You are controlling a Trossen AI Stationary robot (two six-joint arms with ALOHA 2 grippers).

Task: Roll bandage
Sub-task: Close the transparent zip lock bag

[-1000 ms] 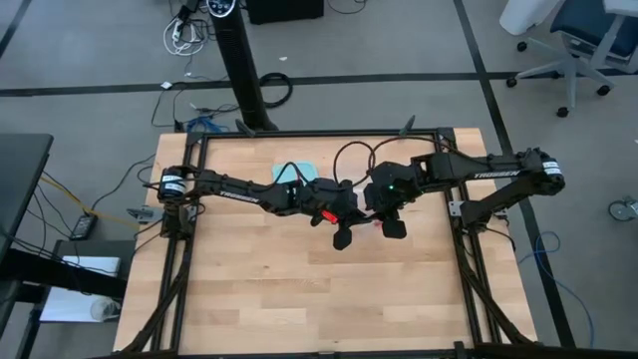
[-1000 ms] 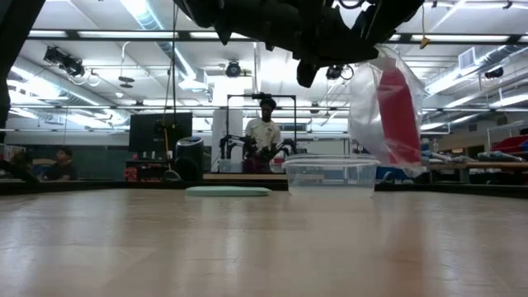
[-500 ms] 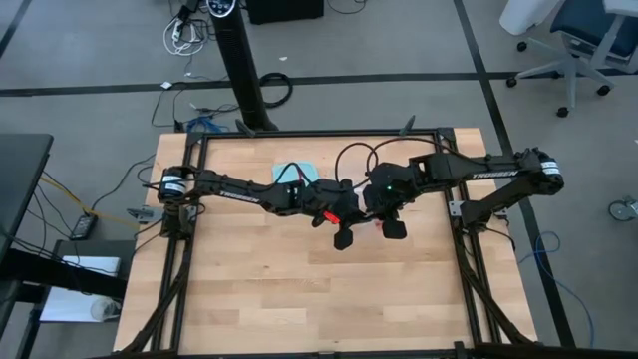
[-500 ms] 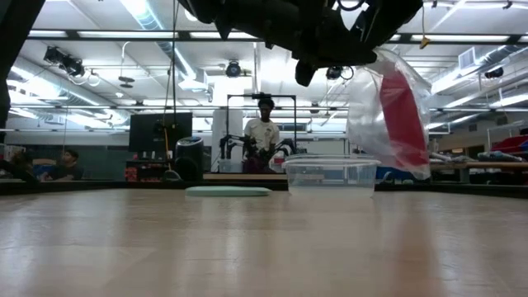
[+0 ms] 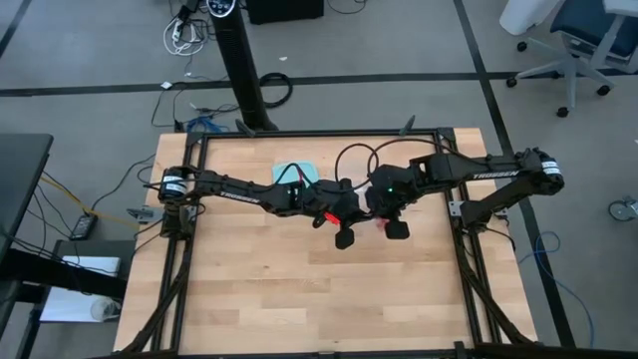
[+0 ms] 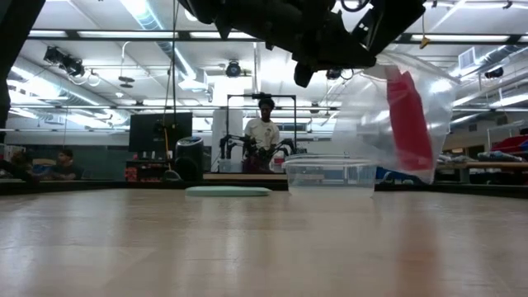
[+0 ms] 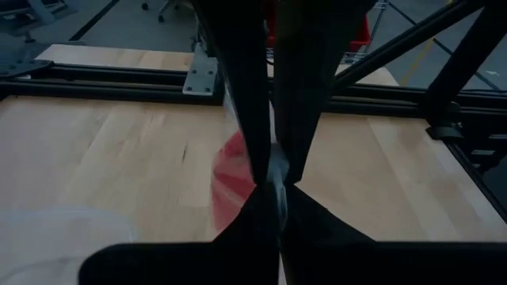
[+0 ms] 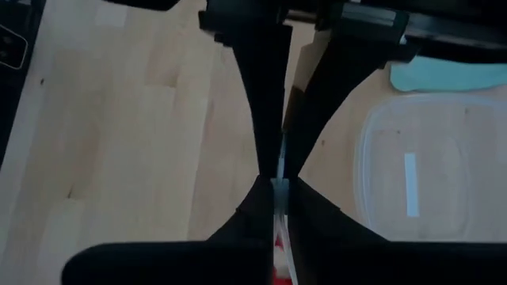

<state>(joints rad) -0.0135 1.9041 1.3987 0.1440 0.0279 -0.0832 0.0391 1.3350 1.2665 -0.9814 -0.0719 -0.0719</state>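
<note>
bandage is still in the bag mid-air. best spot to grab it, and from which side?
Probably its top end, from above through the bag mouth. The bandage hangs as a near-upright red strip inside the clear bag, which both the left gripper and right gripper pinch at the upper edge above the table. From the sides, film covers it.

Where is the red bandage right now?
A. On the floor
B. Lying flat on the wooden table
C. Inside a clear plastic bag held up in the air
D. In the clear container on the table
C: the red bandage hangs inside the clear plastic bag, well above the table and beside the clear container.
</note>
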